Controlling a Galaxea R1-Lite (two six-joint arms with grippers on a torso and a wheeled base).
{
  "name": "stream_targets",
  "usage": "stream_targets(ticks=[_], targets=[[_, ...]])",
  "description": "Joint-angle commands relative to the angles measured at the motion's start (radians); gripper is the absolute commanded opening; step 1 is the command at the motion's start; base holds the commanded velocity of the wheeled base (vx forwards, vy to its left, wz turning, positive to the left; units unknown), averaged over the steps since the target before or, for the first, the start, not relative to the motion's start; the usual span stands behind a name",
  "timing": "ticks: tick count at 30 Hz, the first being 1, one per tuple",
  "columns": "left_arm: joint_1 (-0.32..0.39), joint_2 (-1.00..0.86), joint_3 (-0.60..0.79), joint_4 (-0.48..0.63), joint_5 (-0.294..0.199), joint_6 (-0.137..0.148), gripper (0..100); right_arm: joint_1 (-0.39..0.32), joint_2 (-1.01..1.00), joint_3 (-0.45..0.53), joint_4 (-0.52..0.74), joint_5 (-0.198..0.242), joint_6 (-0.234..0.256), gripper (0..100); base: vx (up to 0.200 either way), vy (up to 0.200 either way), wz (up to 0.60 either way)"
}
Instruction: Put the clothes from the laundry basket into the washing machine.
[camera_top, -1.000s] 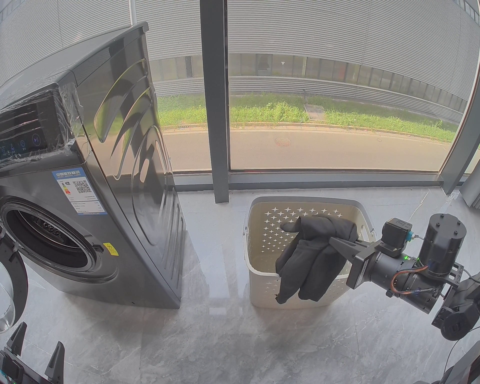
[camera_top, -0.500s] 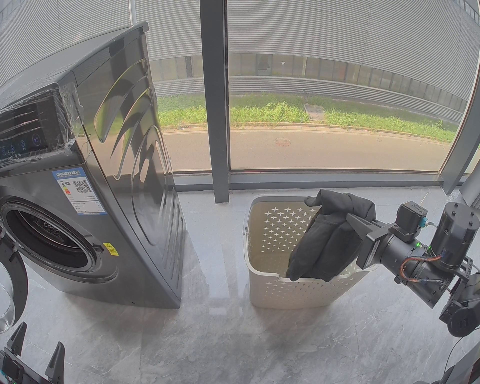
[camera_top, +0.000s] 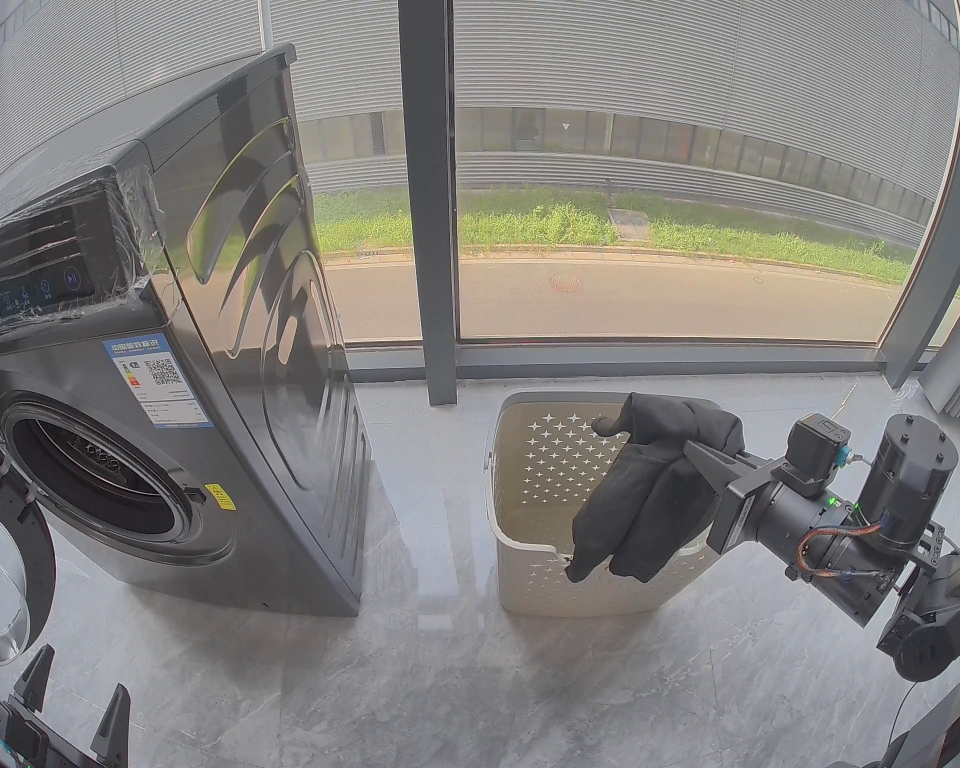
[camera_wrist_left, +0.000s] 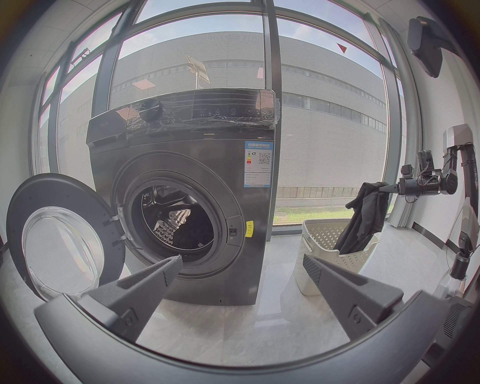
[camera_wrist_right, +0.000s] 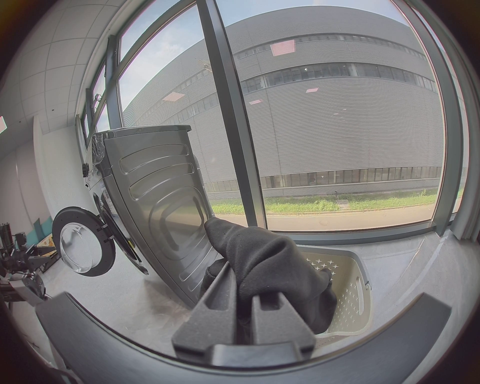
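One dark garment (camera_top: 645, 495), clamped in right tool (camera_top: 697, 458)

Matt dark cloth garment (camera_top: 650, 480); perforated plastic basket (camera_top: 520, 480).

You get bright daylight through the window (camera_top: 650, 200) — soft reflections on the glossy floor (camera_top: 430, 680), sheen on the washing machine (camera_top: 260, 300) side panel. Head view is sharp. Your wrist views bend hard at the edges, corners dark — fisheye.
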Motion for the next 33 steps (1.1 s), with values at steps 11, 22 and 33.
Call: stream_targets(ticks=[11,22,33], targets=[[0.0,-0.013,0.015,0.0,0.0,-0.004,100,0.03,0.001,0.001,-0.001,-0.001,0.02,0,0.0,0.2,0.0],[0.0,-0.013,0.015,0.0,0.0,-0.004,100,0.037,-0.009,0.015,-0.001,0.019,0.02,0,0.0,0.2,0.0],[0.0,-0.013,0.015,0.0,0.0,-0.006,100,0.065,-0.015,0.046,-0.03,0.039,0.02,0,-0.055,0.036,0.0]])
